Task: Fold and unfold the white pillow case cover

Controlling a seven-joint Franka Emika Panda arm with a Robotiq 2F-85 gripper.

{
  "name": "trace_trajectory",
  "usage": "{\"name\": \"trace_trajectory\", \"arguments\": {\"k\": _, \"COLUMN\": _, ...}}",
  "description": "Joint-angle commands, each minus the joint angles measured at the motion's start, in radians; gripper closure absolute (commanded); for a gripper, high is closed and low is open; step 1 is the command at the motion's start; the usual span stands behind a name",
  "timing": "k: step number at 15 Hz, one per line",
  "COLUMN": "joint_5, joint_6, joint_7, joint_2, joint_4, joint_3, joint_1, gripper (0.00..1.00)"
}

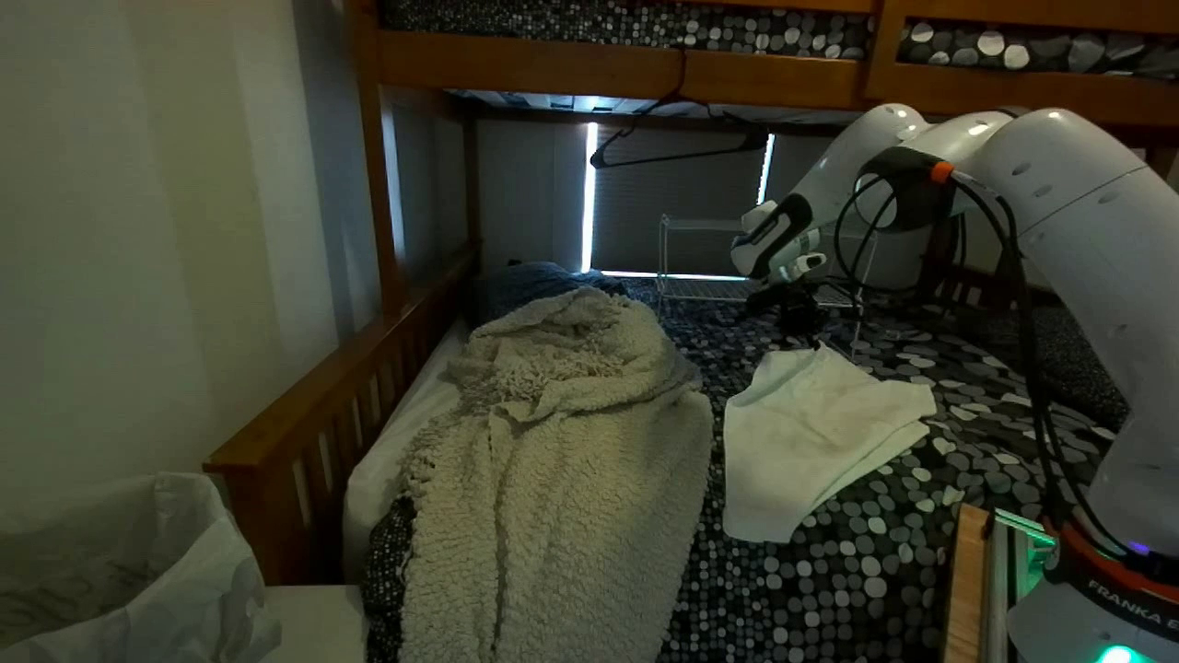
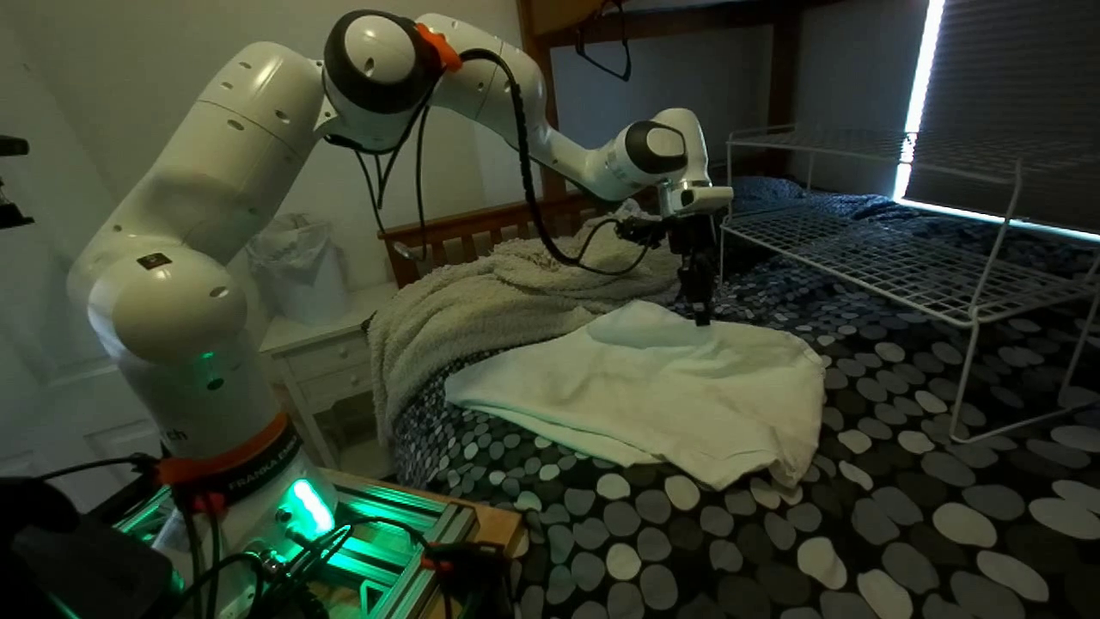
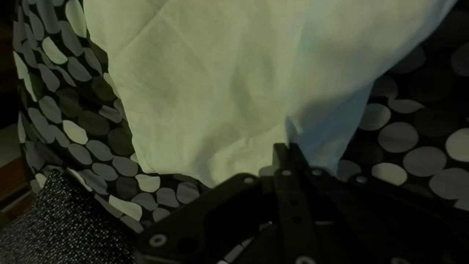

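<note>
The white pillow case cover [image 1: 811,433] lies creased and partly doubled over on the speckled bedsheet, showing in both exterior views. Its near side has layered edges [image 2: 559,430]. At its far edge, my gripper [image 2: 703,316] points down onto the cloth. In the wrist view, the cover [image 3: 205,80] fills the upper middle, and a small raised fold of it runs in between the fingertips of my gripper [image 3: 287,145], which are pressed together on it. How deep the cloth goes between the fingers is hidden.
A cream knitted blanket [image 1: 571,479] is heaped beside the cover. A white wire rack [image 2: 859,258] stands on the bed near the gripper. A hanger [image 1: 682,157] dangles from the upper bunk's wooden rail [image 1: 608,69]. The bedsheet [image 2: 687,550] surrounds the cover.
</note>
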Motion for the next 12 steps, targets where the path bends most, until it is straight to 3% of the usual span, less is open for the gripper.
{"name": "trace_trajectory", "arguments": {"k": 1, "joint_5": -0.023, "joint_6": -0.006, "joint_7": 0.012, "joint_2": -0.002, "joint_4": 0.014, "joint_3": 0.036, "joint_1": -0.028, "gripper": 0.99}}
{"name": "trace_trajectory", "arguments": {"k": 5, "joint_5": -0.022, "joint_6": -0.006, "joint_7": 0.011, "joint_2": 0.008, "joint_4": 0.021, "joint_3": 0.04, "joint_1": -0.036, "gripper": 1.0}}
{"name": "trace_trajectory", "arguments": {"k": 10, "joint_5": -0.03, "joint_6": 0.016, "joint_7": 0.033, "joint_2": -0.087, "joint_4": -0.188, "joint_3": -0.012, "joint_1": 0.049, "gripper": 1.0}}
{"name": "trace_trajectory", "arguments": {"k": 12, "joint_5": -0.072, "joint_6": 0.031, "joint_7": 0.071, "joint_2": -0.124, "joint_4": -0.264, "joint_3": 0.003, "joint_1": 0.046, "gripper": 1.0}}
